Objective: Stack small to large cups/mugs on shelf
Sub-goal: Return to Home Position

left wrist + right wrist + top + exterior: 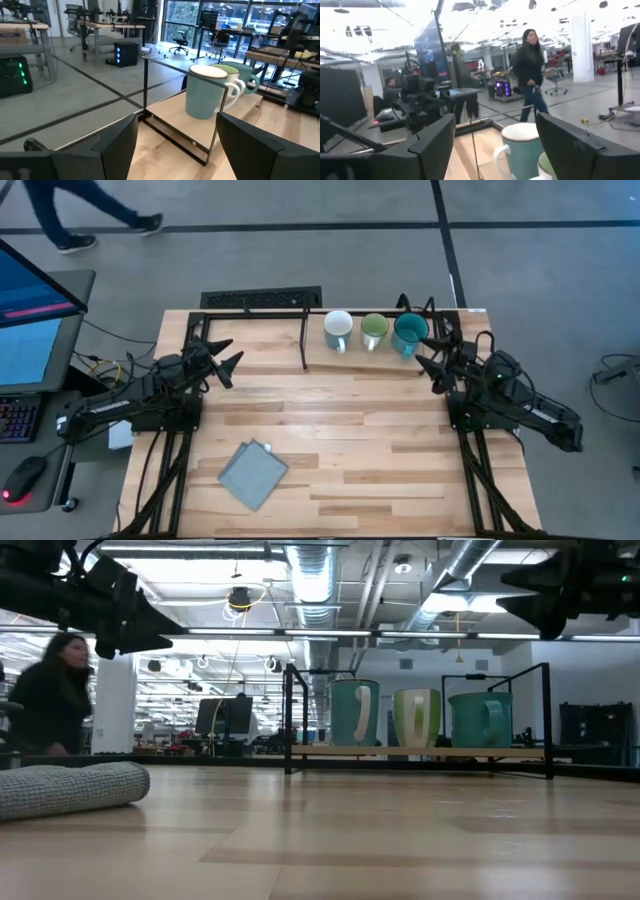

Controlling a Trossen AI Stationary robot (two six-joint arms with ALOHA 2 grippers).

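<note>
1. Step (judged): placing looks complete; return to home in hand. Next move calls for arms to pull clear w/o clipping the shelf (360, 361).
2. White mug (338, 330), green mug (373, 330) and teal mug (409, 334) stand upright in a row on shelf, none held.
3. L gripper (228, 357): fingers apart, empty, well apart from mugs, beyond white-mug end.
4. R gripper (428, 372): fingers apart, empty, just beside teal mug.

Pale mug (338, 330): light blue outside, white inside, white handle.
Green mug (373, 330): light green inside, green outside.
Teal mug (408, 333): teal all over.
Shelf (350, 361): light wood, black legs.
Table (330, 420): pale wood in plank strips.
Cloth (253, 473): grey, fine woven texture.
Floor (300, 260): grey, dark lines.
</note>
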